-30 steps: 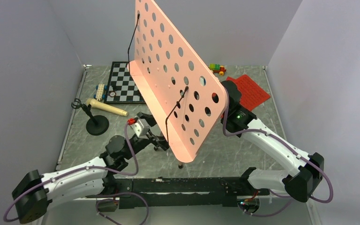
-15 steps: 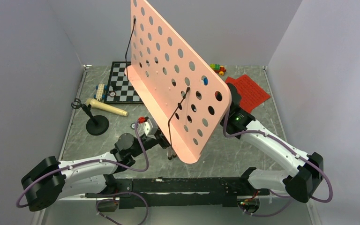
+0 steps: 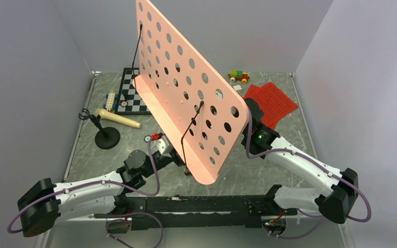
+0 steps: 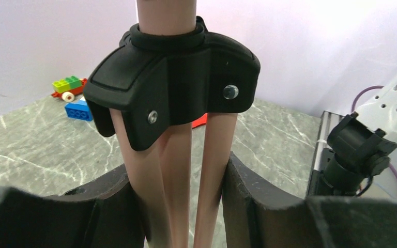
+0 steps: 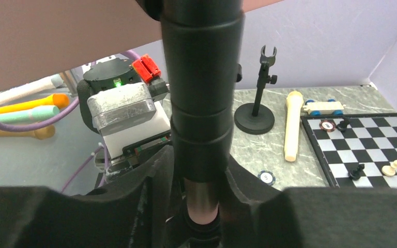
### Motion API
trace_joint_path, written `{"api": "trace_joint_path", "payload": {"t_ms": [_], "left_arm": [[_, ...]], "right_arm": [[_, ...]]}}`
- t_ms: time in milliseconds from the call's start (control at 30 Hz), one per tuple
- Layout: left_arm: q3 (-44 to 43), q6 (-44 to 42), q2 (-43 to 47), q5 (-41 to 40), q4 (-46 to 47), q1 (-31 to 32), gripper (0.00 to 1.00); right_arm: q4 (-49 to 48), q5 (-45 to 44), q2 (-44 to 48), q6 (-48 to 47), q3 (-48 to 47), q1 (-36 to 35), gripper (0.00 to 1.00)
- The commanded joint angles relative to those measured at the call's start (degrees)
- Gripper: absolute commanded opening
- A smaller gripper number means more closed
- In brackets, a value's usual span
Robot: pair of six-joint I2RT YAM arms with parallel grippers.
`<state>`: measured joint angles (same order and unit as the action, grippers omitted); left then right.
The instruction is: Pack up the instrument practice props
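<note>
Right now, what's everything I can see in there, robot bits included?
music stand: one, pink with round holes, centre, held by the left gripper
microphone: one, cream, lying at left
microphone holder: one, black, upright beside the microphone
sheet-music pages: red, far right, count unclear
chessboard: one, black-and-white, far left, partly behind the music stand
toy bricks: a few, mixed colours, far edge
table: one, grey marbled
left gripper: black, closed on the pink legs
right gripper: black, opening around the black pole

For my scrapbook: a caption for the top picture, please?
Teamwork: the left tool clamps the pink music stand as the right tool lets go.
</note>
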<state>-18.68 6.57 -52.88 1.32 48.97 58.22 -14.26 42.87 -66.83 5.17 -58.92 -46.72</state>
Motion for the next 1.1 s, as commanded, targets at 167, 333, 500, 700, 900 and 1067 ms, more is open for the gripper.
{"api": "trace_joint_path", "payload": {"t_ms": [167, 333, 500, 700, 900, 1067], "left_arm": [[-2.4, -12.0, 1.4, -12.4, -0.9, 3.9, 0.00], [-3.4, -14.3, 0.3, -14.8, -0.5, 6.1, 0.00], [-3.9, -15.4, -0.6, -16.4, 0.1, 7.3, 0.00], [-3.7, -15.8, -0.8, -17.9, 1.2, 8.0, 0.00], [-3.7, -16.8, -0.8, -21.6, 2.0, 9.1, 0.00], [-4.6, -18.8, -1.8, -24.1, 1.8, 10.3, 0.00]], "right_arm": [[-4.6, -16.0, 5.7, -1.7, 1.1, -9.5, 0.54], [-9.1, -25.6, 8.8, 2.1, 5.0, -11.2, 0.58], [-11.8, -34.3, 11.2, 3.8, 8.4, -11.7, 0.60], [-11.2, -39.6, 12.3, 3.8, 9.4, -11.8, 0.64], [-9.0, -44.7, 12.6, 3.8, 9.8, -13.4, 0.65], [-10.1, -51.5, 12.1, 5.8, 11.6, -16.4, 0.66]]}}
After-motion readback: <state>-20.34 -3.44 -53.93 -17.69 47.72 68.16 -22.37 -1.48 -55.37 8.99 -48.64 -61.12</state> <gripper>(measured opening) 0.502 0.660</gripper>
